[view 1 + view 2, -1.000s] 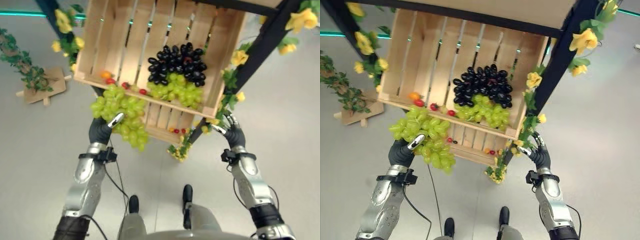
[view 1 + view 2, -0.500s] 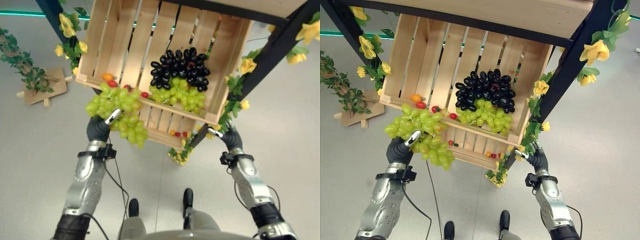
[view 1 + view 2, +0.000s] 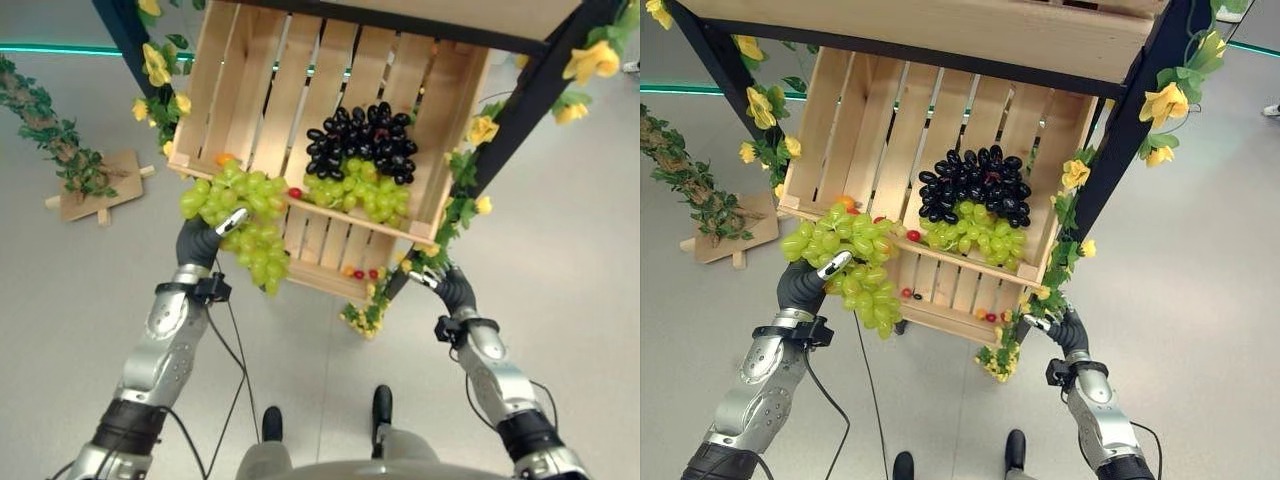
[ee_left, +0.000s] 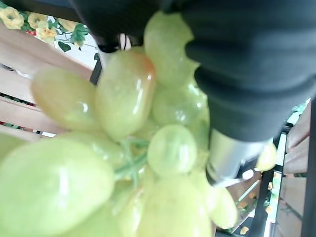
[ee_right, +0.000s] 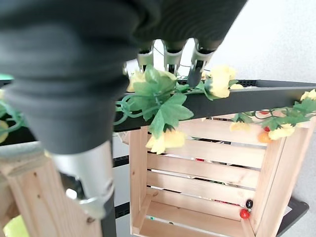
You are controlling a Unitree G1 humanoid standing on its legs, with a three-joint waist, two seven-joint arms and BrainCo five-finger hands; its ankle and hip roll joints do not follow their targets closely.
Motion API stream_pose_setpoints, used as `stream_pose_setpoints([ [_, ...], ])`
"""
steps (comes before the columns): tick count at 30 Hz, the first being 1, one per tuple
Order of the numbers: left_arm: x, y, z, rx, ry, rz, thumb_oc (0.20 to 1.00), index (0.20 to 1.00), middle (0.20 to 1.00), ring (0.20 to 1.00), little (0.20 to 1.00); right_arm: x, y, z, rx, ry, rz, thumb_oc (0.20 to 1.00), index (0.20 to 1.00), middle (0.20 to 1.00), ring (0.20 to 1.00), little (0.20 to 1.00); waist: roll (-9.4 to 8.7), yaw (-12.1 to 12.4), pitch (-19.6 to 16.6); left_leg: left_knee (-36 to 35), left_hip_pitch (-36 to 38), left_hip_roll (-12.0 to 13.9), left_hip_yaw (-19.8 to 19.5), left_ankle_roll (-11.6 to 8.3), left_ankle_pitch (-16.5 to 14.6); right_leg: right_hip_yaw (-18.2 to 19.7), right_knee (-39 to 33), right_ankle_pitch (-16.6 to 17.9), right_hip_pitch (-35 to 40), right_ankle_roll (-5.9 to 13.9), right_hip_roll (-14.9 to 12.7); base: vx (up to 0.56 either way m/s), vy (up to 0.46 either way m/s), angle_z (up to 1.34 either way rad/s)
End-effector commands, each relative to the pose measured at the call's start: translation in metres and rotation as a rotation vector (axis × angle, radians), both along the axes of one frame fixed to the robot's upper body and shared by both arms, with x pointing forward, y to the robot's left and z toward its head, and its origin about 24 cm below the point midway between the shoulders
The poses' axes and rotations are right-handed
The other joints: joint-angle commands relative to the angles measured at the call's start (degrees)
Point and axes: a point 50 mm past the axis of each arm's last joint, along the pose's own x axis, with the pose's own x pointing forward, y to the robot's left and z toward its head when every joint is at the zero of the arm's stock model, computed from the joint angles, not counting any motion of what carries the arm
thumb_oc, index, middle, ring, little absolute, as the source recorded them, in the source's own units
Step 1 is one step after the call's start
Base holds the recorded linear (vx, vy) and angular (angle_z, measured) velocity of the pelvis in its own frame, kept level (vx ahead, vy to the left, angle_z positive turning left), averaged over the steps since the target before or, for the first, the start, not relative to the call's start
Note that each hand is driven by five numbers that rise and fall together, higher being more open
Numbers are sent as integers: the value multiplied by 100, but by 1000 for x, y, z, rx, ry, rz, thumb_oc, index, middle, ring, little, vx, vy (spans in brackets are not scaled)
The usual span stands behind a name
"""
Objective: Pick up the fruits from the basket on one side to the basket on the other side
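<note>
A bunch of green grapes (image 3: 845,262) is hanging over the front rim of the wooden crate (image 3: 890,120), with the robot's left hand (image 3: 805,283) reaching up from below and its fingers curling around the fruit. Inside the crate, black grapes (image 3: 975,185) are lying just behind a second green bunch (image 3: 975,232), with small red tomatoes (image 3: 912,235) along the front rim. The right hand (image 3: 1058,328) is hovering below the crate's right corner beside the black frame post (image 3: 1120,150), fingers relaxed and holding nothing.
</note>
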Motion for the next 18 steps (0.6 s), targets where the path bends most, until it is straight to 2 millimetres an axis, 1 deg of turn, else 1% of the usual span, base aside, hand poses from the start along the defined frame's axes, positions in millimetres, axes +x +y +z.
stream_pose_setpoints([
  [1, 6, -31, 143, -41, -641, -170, 200, 200, 200, 200, 200, 15, 13, 20, 33, -99, 66, 1000, 1000, 1000, 1000, 1000, 214, -342, -364, 515, 106, -32, 44, 101, -1017, -270, 862, -1475, 466, 408, -316, 0, 0, 0],
  [4, 10, -33, 157, -42, -668, -179, 200, 200, 200, 200, 200, 16, 16, 16, 26, -79, 80, 1000, 1000, 1000, 1000, 1000, 238, -358, -386, 503, 123, -44, 46, 100, -1018, -294, 855, -1465, 490, 419, -329, 0, 0, 0],
  [5, 10, -33, 164, -37, -688, -184, 200, 200, 200, 200, 200, 16, 17, 15, 25, -73, 83, 1000, 1000, 1000, 1000, 1000, 236, -357, -384, 508, 118, -51, 37, 101, -1017, -306, 857, -1466, 497, 422, -330, 0, 0, 0],
  [7, 8, -33, 171, -45, -709, -200, 200, 200, 200, 200, 200, 15, 18, 13, 26, -63, 90, 1000, 1000, 1000, 1000, 1000, 243, -353, -387, 504, 110, -54, 38, 98, -1013, -313, 853, -1457, 494, 434, -340, 0, 0, 0],
  [8, 4, -33, 175, -62, -730, -229, 200, 200, 200, 200, 200, 15, 19, 12, 28, -57, 95, 1000, 1000, 1000, 1000, 1000, 241, -341, -382, 519, 91, -61, 31, 100, -1013, -324, 867, -1458, 478, 442, -350, 0, 0, 0],
  [11, -1, -32, 175, -83, -744, -244, 200, 200, 200, 200, 200, 15, 19, 10, 33, -50, 94, 1000, 1000, 1000, 1000, 1000, 239, -334, -392, 527, 83, -70, 22, 107, -1025, -321, 875, -1461, 472, 445, -360, 0, 0, 0],
  [16, -16, -27, 176, -137, -790, -260, 200, 200, 200, 200, 200, 16, 19, 10, 41, -50, 84, 1000, 1000, 1000, 1000, 1000, 214, -282, -398, 567, 77, -94, -10, 131, -1063, -331, 893, -1470, 495, 451, -384, -2, 2, -2],
  [18, -18, -27, 176, -140, -793, -267, 200, 200, 200, 200, 200, 16, 19, 11, 43, -50, 86, 1000, 1000, 1000, 1000, 1000, 212, -274, -398, 575, 74, -97, -14, 133, -1070, -333, 900, -1468, 489, 451, -388, -11, 5, -7],
])
